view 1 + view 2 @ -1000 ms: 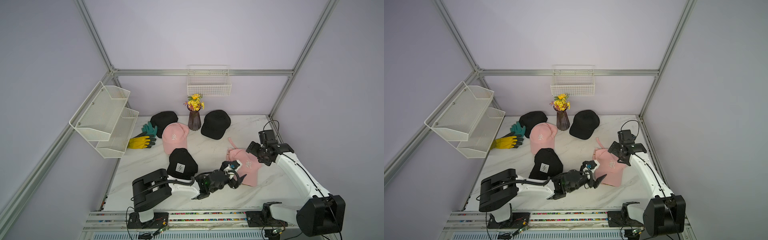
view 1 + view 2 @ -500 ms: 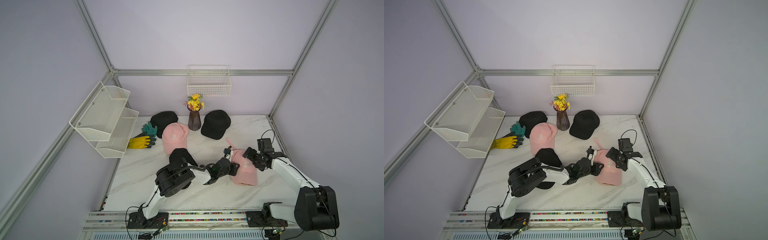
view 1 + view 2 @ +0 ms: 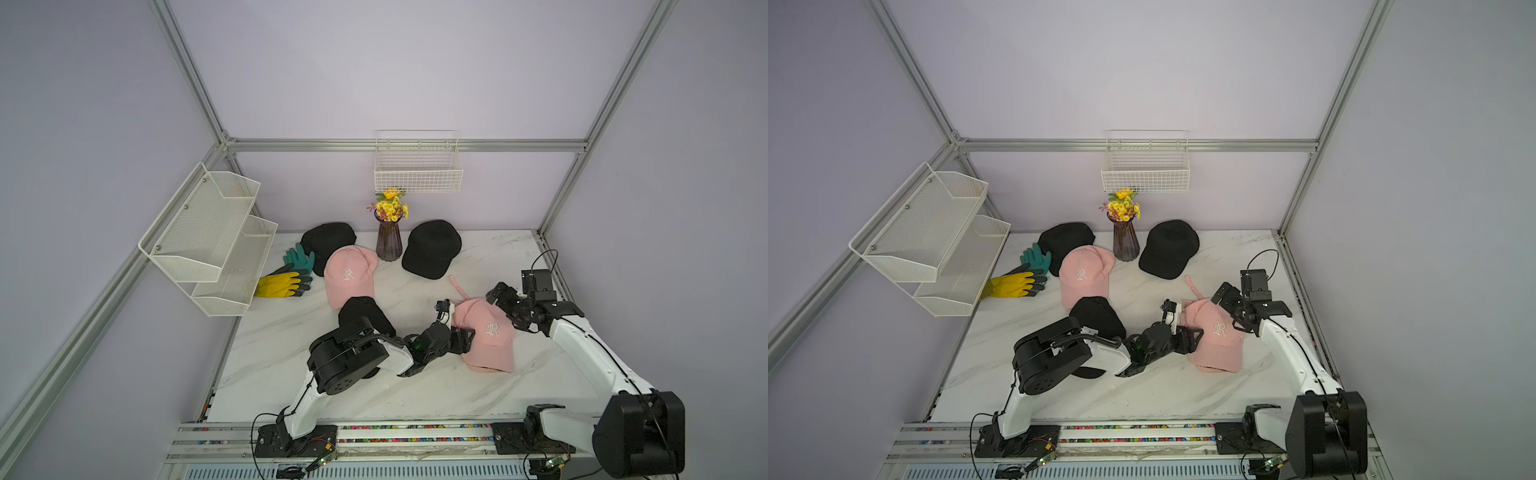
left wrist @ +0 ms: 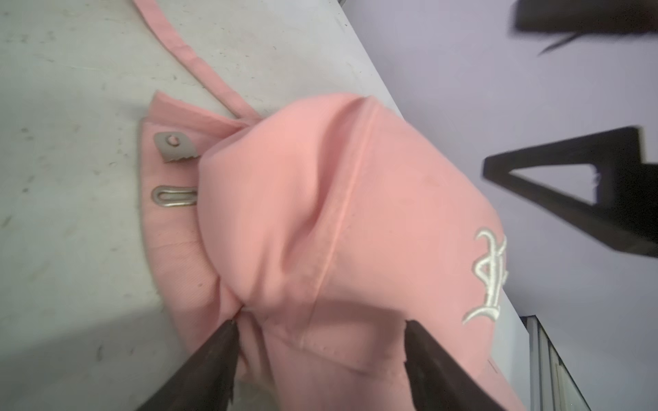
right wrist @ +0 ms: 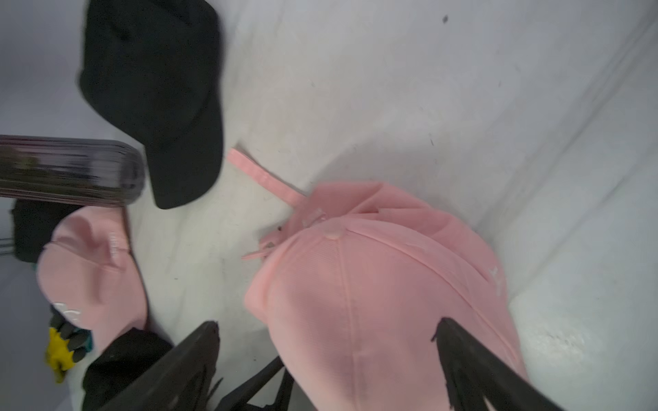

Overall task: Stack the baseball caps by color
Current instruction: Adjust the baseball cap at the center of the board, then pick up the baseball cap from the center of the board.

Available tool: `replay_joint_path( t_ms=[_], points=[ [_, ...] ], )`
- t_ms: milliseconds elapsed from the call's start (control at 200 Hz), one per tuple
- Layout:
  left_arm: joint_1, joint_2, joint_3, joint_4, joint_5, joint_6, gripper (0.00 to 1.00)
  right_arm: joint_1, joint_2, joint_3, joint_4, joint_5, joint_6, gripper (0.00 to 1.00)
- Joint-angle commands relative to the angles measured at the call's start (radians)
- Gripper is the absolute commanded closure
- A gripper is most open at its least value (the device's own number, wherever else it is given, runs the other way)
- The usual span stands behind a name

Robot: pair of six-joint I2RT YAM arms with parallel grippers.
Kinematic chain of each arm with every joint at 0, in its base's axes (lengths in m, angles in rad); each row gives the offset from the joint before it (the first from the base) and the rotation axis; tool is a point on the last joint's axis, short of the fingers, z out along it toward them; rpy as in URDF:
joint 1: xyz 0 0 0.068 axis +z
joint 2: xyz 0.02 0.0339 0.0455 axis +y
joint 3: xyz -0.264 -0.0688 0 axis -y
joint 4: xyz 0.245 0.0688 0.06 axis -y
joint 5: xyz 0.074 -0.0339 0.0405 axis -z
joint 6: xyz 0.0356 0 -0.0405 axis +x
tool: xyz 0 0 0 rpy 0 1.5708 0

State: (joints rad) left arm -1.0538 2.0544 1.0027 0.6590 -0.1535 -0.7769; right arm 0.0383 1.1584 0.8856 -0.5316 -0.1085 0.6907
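Wide open, the left gripper (image 4: 320, 325) straddles the pink cap (image 3: 490, 332); right gripper (image 5: 327, 324) open over its crown. Pink stacking, I'd say: next, close firmly on fabric.

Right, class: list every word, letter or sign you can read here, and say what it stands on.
"R": ornate white stitched letter on the far pink cap.
"R": the same letter on the near pink cap.
No other text can be read.
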Motion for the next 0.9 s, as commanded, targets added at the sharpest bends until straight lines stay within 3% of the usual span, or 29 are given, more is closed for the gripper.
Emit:
replay_joint_path(
  t_ms=[0,195,445,655,895],
  points=[
    [0.021,-0.192,0.014,-0.078,-0.103,0.194,0.12,0.0,-0.085,0.075,-0.007,-0.03,-0.008,0.03],
    [0.131,-0.448,0.015,-0.324,-0.178,0.256,0.1,0.047,-0.145,0.129,0.011,-0.157,0.004,0.03],
    [0.352,-0.632,0.107,-0.766,-0.223,0.272,0.11,0.43,-0.121,0.141,0.061,-0.053,0.069,0.03],
    [0.63,-0.616,0.183,-1.027,-0.061,0.228,0.12,0.656,-0.04,0.136,0.145,0.003,0.102,0.03],
    [0.863,-0.486,0.238,-1.07,0.044,0.158,0.14,0.713,-0.004,0.12,0.156,0.021,0.125,0.03]
  ],
)
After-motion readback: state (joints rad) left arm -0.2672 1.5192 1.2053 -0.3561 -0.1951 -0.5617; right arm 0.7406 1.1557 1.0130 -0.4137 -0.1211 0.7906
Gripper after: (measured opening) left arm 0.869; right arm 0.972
